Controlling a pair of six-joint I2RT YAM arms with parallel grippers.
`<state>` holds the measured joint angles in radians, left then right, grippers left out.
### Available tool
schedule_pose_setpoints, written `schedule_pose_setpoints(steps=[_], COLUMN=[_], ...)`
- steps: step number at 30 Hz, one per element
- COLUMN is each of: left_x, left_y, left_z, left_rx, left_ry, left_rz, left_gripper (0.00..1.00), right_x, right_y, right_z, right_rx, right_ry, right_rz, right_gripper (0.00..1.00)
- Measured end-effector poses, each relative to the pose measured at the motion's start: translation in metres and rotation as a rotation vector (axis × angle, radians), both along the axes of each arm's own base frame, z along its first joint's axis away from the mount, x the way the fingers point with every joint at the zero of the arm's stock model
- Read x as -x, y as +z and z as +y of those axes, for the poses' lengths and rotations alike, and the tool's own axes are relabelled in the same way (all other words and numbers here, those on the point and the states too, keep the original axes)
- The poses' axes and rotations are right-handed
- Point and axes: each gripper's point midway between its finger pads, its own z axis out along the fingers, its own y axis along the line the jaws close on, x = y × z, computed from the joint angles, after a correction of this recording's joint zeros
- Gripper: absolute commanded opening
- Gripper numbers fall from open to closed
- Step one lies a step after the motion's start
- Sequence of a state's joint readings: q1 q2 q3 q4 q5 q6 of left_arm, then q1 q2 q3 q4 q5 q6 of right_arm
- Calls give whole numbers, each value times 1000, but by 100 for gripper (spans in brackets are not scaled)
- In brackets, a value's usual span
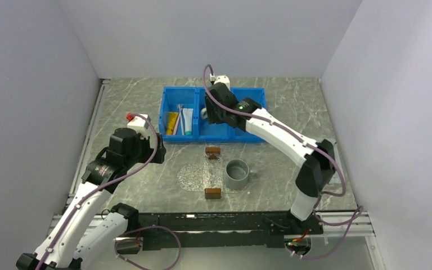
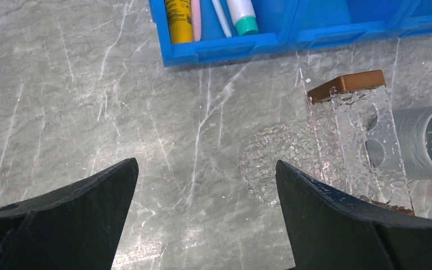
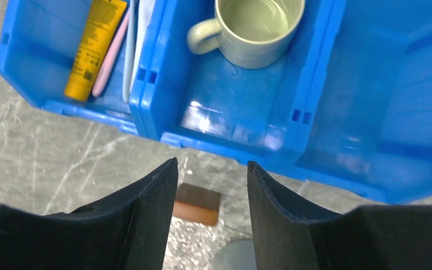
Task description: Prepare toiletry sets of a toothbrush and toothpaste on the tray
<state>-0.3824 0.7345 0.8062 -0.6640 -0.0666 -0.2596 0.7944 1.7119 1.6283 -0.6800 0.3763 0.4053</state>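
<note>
Hovering over blue bin (image 3: 146,73) with right jaws parted and empty, left jaws likewise; next, across to mug for first pick.

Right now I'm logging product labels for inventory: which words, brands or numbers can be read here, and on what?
No text is legible.
Yellow-orange squeeze tube in the left compartment of the blue plastic bin: dark print on its body, too blurred to read.
White squeeze tube with teal cap: no lettering visible.
</note>
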Motion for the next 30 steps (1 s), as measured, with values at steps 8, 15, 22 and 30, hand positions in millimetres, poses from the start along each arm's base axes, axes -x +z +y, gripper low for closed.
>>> schedule_pose_setpoints(steps=[8, 15, 22, 30], left_x=[3, 6, 8, 9], left_y=[7, 14, 17, 20], left_z=[1, 3, 3, 4], left_rx=[11, 20, 27, 32], left_ry=[-1, -2, -3, -3], left_rz=[-28, -56, -70, -83], left_gripper=[99, 99, 99, 99], right_x=[-41, -56, -73, -90], right_y=[-27, -55, -60, -71], right_z=[33, 21, 9, 4], right_rx=[-75, -134, -236, -315], right_ry=[-143, -370, -586, -724], right_rz=[58, 113, 120, 126], right_gripper=[50, 51, 55, 52])
